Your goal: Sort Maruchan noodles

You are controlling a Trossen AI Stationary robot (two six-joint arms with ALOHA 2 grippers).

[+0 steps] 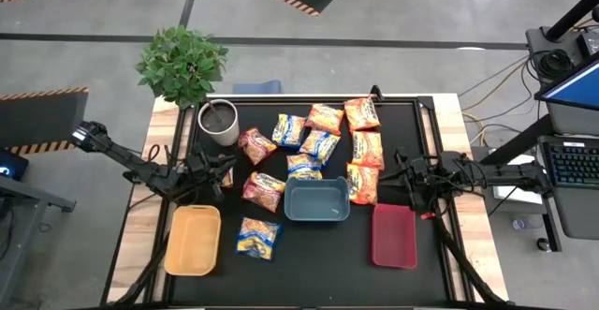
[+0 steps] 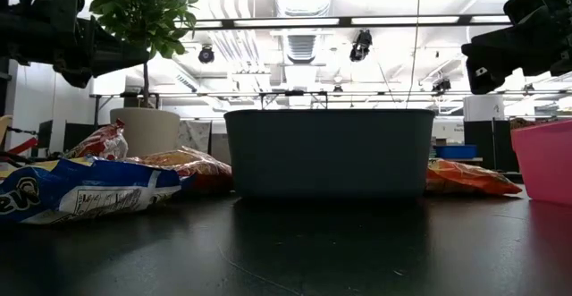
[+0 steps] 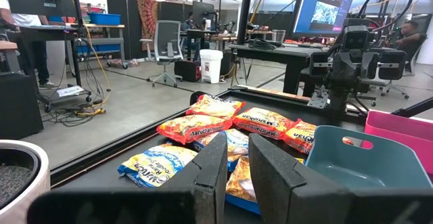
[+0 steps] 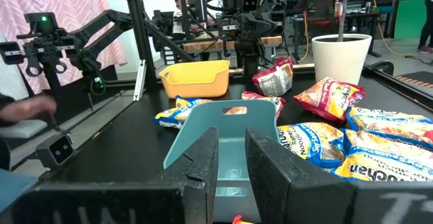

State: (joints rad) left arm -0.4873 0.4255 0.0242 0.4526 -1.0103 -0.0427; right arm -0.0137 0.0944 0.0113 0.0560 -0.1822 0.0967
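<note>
- Left gripper: I hold it above the left side of the surface, fingers nearly together with a narrow gap, clamped on nothing. A maroon packet lies just beside it; descending this narrow, I judge it would press that packet flat rather than straddle it.
- Right gripper: above the right side, fingers likewise nearly together, nothing held.
- Maruchan noodles: about a dozen packets loose on the black surface, none in a tray. Blue-and-yellow ones overlap at centre; orange ones sit in a column toward the right; one blue-and-yellow packet lies alone near the front.
- Trays: yellow tray, blue tray, red tray, all without packets.
- Risk: overlapped central packets may lift as a pair, so one colour lands in the wrong tray.
- Risk: crinkly film may slip from a shallow pinch.
- Risk: white cup and plant stand near the left arm's reach; a wide swing could topple them.
</note>
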